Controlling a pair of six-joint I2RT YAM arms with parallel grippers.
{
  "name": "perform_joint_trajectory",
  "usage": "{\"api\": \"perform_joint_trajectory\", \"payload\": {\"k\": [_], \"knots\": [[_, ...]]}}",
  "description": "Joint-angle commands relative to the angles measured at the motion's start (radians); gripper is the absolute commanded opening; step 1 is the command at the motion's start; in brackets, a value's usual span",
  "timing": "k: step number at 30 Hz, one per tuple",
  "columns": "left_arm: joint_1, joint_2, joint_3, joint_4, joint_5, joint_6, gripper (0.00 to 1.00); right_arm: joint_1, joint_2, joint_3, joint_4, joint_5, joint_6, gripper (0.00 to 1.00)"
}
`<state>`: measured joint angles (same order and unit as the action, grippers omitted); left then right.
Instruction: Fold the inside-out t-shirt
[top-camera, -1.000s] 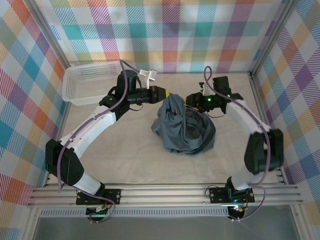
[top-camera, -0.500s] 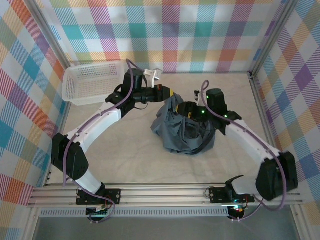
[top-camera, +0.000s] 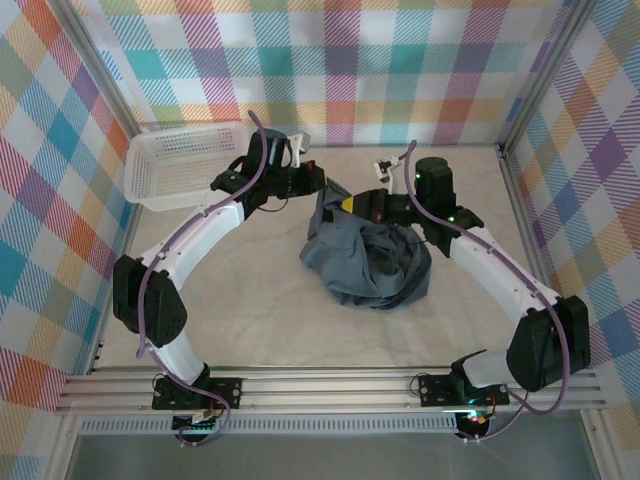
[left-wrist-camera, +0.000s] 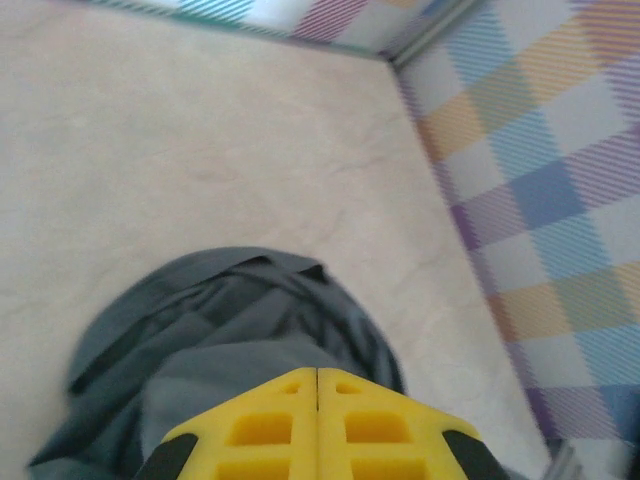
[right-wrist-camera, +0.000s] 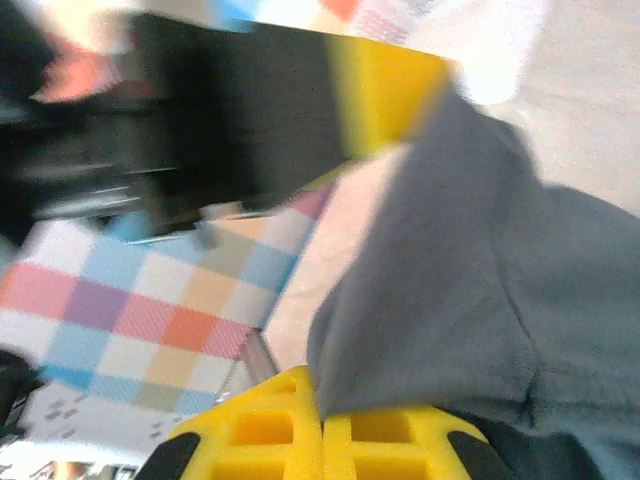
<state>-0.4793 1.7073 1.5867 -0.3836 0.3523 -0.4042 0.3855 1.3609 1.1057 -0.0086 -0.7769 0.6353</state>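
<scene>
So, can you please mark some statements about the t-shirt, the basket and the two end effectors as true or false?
1. The t-shirt lies flat and spread out. False: it is a crumpled heap on the table.
2. The white basket stands at the far left of the table. True.
3. Part of the t-shirt hangs in the basket. False: they lie apart.
4. The left end effector is shut on t-shirt cloth. True.
5. The right end effector is wide open. False: it is shut on the cloth.

The right end effector (right-wrist-camera: 322, 425), jaws together, pinches the grey t-shirt (right-wrist-camera: 480, 270)
</scene>
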Motion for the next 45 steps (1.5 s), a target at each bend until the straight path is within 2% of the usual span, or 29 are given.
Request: {"api": "perform_joint_trajectory", "payload": {"k": [1,2,6,9,14,17,21,24,27,30,32,35,39,42,43,45], "knots": [[0.014,-0.010,-0.002,-0.059,-0.046,0.067,0.00,-0.026,-0.010,-0.023,0.145,-0.172,0.040,0.00],[0.013,-0.019,-0.011,-0.053,-0.034,0.071,0.00,-0.033,-0.003,-0.022,0.157,-0.192,0.045,0.00],[0.016,-0.092,-0.061,-0.051,0.002,0.089,0.34,-0.051,0.029,-0.020,0.201,-0.218,0.061,0.00],[0.017,-0.180,-0.120,-0.057,0.001,0.096,0.46,-0.063,0.052,-0.004,0.182,-0.236,0.047,0.00],[0.015,-0.309,-0.245,-0.002,0.166,0.137,0.52,-0.071,0.073,0.017,0.167,-0.248,0.036,0.00],[0.009,-0.324,-0.279,0.027,0.209,0.154,0.52,-0.072,0.084,0.036,0.164,-0.274,0.036,0.00],[-0.022,-0.277,-0.256,0.092,0.278,0.184,0.53,-0.071,0.083,0.048,0.160,-0.301,0.042,0.00],[-0.050,-0.198,-0.169,0.064,0.317,0.244,0.54,-0.071,0.082,0.045,0.177,-0.319,0.061,0.00],[-0.068,-0.128,-0.093,0.023,0.299,0.291,0.54,-0.071,0.076,0.048,0.171,-0.328,0.063,0.00],[-0.068,-0.104,-0.068,0.026,0.238,0.298,0.51,-0.071,0.065,0.050,0.139,-0.312,0.045,0.00],[-0.068,-0.114,-0.076,0.050,0.214,0.292,0.37,-0.070,0.058,0.049,0.109,-0.295,0.030,0.00],[-0.068,-0.152,-0.099,0.092,0.187,0.268,0.00,-0.074,0.065,0.052,0.048,-0.258,-0.006,0.00],[-0.063,-0.199,-0.077,0.013,0.159,0.200,0.00,-0.119,0.116,0.078,-0.143,-0.089,-0.145,0.00],[-0.063,-0.203,-0.004,-0.076,0.204,0.089,0.00,-0.134,0.206,0.146,-0.324,0.160,-0.273,0.11],[-0.065,-0.203,0.014,-0.088,0.214,0.043,0.00,-0.134,0.235,0.165,-0.349,0.185,-0.301,0.13],[-0.065,-0.198,0.048,-0.136,0.200,-0.022,0.00,-0.134,0.268,0.213,-0.384,0.157,-0.309,0.18]]}}
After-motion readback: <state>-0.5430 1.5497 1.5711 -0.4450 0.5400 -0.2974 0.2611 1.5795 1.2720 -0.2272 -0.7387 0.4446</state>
